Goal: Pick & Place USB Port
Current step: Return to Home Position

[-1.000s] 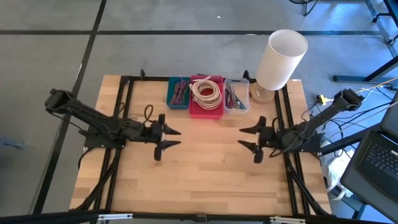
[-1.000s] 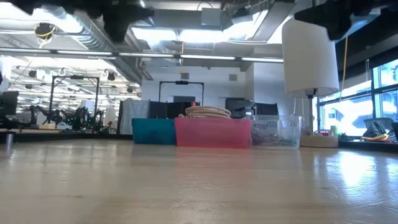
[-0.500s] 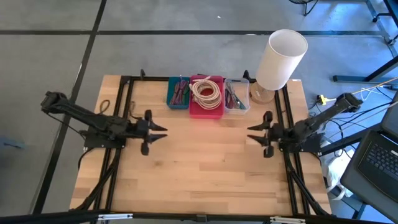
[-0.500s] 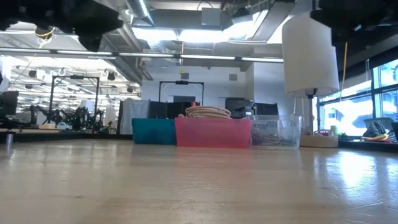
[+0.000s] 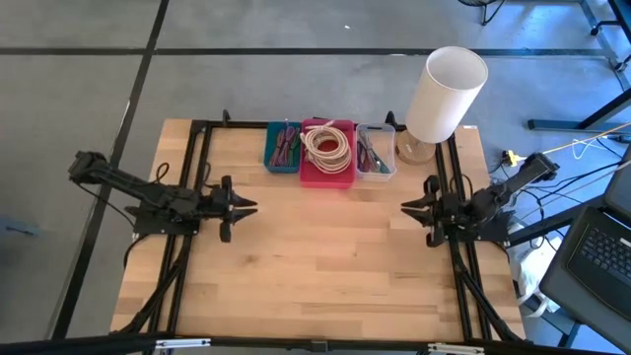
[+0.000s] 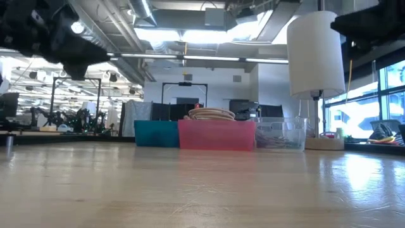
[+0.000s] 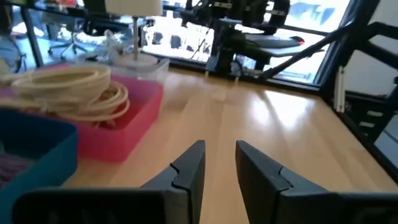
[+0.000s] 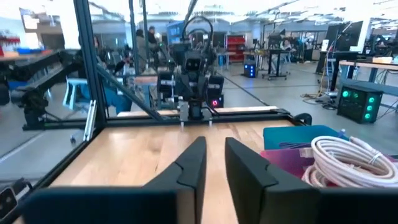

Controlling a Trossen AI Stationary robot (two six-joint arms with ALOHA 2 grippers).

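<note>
Both left gripper (image 5: 242, 208) and right gripper (image 5: 416, 211) hover empty, fingers narrowly parted, either side of the pink bin (image 5: 327, 181): sorting seems done.

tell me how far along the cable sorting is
Done: cables lie in the blue bin, pink bin and clear bin. In hand: nothing; left gripper and right gripper are open, empty, at the table's sides. Left: only parking, it seems.

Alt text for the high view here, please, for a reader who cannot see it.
The left gripper and right gripper hang empty, fingers slightly apart, at opposite sides of a wooden table. Along the far edge stand a blue bin, a pink bin holding coiled white cable, a transparent bin and a white lamp.
</note>
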